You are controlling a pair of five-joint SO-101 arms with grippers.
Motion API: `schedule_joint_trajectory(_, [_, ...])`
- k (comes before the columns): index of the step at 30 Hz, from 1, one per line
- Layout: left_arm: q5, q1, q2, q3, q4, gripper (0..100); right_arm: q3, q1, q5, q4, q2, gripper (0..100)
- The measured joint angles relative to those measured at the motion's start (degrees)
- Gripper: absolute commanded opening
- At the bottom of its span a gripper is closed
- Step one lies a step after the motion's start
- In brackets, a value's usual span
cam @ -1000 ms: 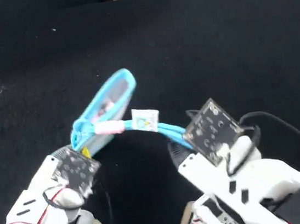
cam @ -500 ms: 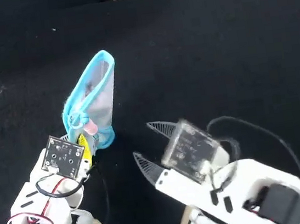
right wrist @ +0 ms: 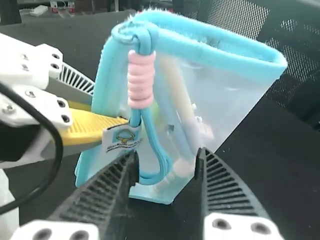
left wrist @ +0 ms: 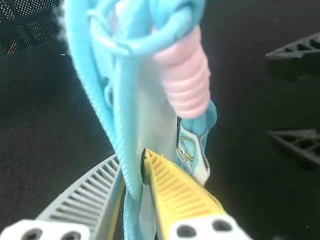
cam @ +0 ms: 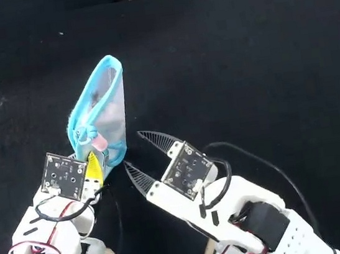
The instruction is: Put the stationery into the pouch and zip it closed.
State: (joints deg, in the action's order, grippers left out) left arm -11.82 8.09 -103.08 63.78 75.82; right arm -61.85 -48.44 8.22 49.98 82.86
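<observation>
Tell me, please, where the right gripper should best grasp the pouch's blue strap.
Probably the pink coil on the strap, from the side facing the open right gripper: it hangs free outside the upright pouch, clear of the left gripper.

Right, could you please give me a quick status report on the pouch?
Left gripper shut on pouch edge. Right gripper open, beside it. Pouch upright, stationery inside, zip looks open. Strap hangs near right gripper.

Black cloth-covered table (cam: 243, 61), black mesh panel (right wrist: 240, 17) just beyond.
</observation>
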Motion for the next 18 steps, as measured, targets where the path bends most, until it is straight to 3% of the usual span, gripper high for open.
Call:
schedule_joint_trajectory(2, [0.00, 0.09, 0.00, 0.00, 0.00, 3, -1.05, 0.00, 0.00, -1.14, 0.00, 18.0])
schedule_joint_trajectory(8, [-2.90, 8.97, -0.09, 1.58, -0.18, 3, -2.90, -0.35, 0.00, -2.55, 0.09, 18.0])
schedule_joint_trajectory(15, [-3.16, 10.02, -0.09, 1.93, -0.18, 3, -2.90, -0.44, -0.26, -2.55, 3.34, 18.0])
schedule_joint_trajectory(18, [-3.16, 10.37, -0.09, 1.93, -0.18, 3, -2.90, -0.53, -4.31, -1.14, 8.18, 18.0])
